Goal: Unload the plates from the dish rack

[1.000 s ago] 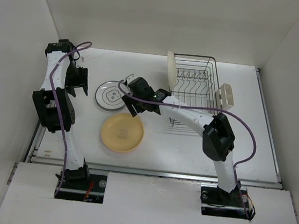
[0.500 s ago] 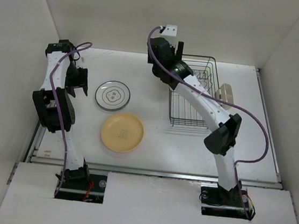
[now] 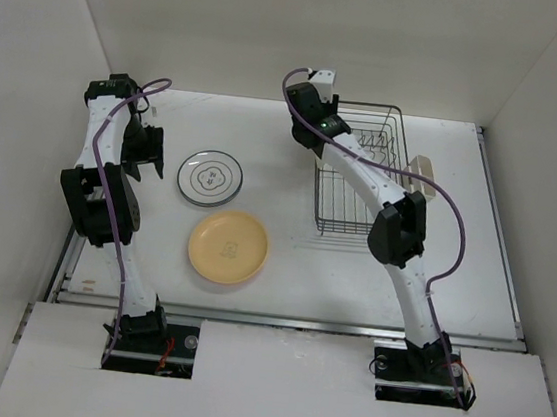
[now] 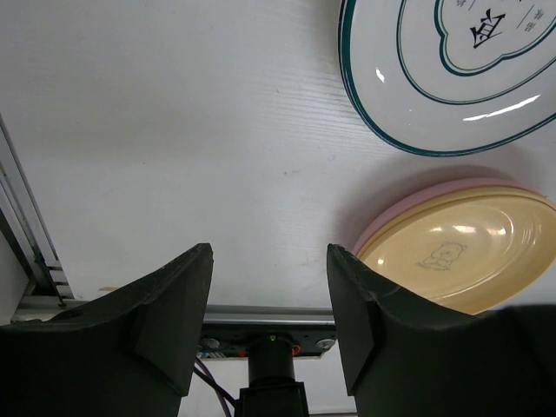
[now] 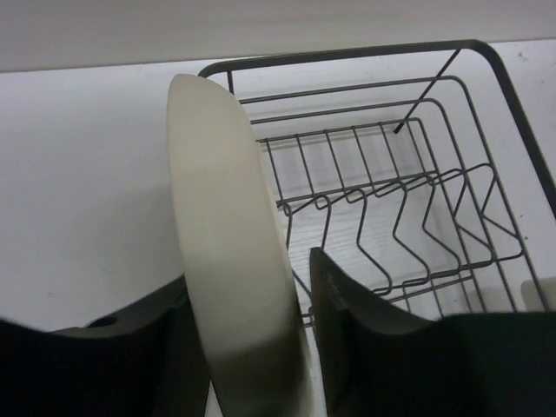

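A cream plate [image 5: 226, 243] stands on edge at the left end of the dark wire dish rack [image 5: 347, 54]. My right gripper [image 5: 249, 278] is open and straddles the plate's rim, one finger on each side. In the top view the right gripper [image 3: 315, 107] is over the far left corner of the rack [image 3: 346, 191] and hides that plate. A white plate with dark rings [image 3: 211, 178] lies flat on the table. A yellow plate [image 3: 228, 247] lies in front of it, stacked on a pink plate [image 4: 408, 208]. My left gripper [image 3: 139, 147] is open and empty, left of the ringed plate [image 4: 452, 78].
A cream slotted cup holder [image 3: 422, 172] hangs on the rack's right side. The rest of the rack's slots hold nothing. White walls close in the table on the left, back and right. A metal rail [image 4: 261, 313] runs along the near edge.
My right arm has swung from beside the ringed plate up to the rack's far left corner and come down over the cream plate. The left arm has not moved.
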Tool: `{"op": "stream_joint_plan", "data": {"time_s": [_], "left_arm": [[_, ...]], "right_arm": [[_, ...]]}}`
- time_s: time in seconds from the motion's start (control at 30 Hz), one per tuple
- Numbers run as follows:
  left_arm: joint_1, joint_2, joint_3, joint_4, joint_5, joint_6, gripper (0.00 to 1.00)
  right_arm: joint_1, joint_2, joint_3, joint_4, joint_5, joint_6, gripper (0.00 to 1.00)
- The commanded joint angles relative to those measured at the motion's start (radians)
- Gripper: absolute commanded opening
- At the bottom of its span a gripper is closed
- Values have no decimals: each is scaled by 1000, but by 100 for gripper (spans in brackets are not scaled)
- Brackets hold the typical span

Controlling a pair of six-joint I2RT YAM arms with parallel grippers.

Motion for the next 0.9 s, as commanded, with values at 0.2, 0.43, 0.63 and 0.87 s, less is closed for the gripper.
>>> {"op": "stream_joint_plan", "data": {"time_s": [0.2,0.43,0.63,0.87], "left_arm": [[7,-59,-8,-16,1,-6,52],[7,-59,-8,-16,1,-6,52],[7,-59,-8,-25,1,-6,52],[7,-68,1,-25,1,-6,52]], "right_arm": [[-22,-53,2,13,44,10,0],[-22,-114,-8,13,159,-10,0],[-22,-164,-37,33,188,-29,0],[-22,-211,-23,-34,64,-19,0]]}}
